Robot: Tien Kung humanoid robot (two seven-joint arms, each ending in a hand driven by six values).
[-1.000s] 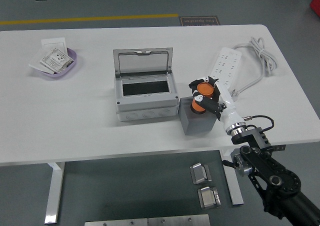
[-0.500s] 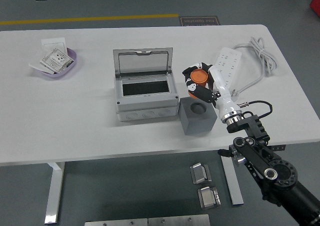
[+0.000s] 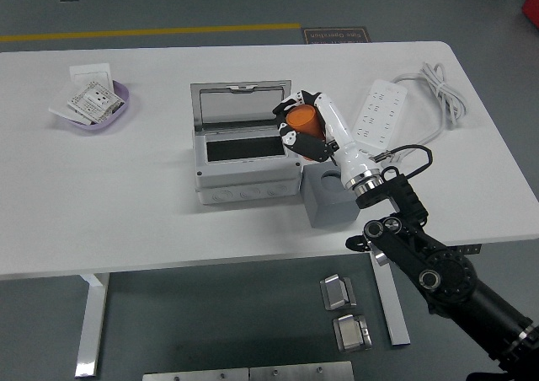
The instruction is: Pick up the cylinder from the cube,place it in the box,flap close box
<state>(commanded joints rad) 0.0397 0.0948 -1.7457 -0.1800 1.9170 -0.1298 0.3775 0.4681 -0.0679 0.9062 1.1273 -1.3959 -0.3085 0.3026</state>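
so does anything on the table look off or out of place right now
Nothing stands out. The right hand holds the orange cylinder tilted at the open box's right edge. The grey cube sits upright beside the box, the power strip lies flat, and the purple bowl holds its cards unspilled.

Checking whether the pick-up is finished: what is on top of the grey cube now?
Nothing visible rests on the grey cube. The right hand holds the orange cylinder up by the open box. The robot's wrist covers the cube's right part.
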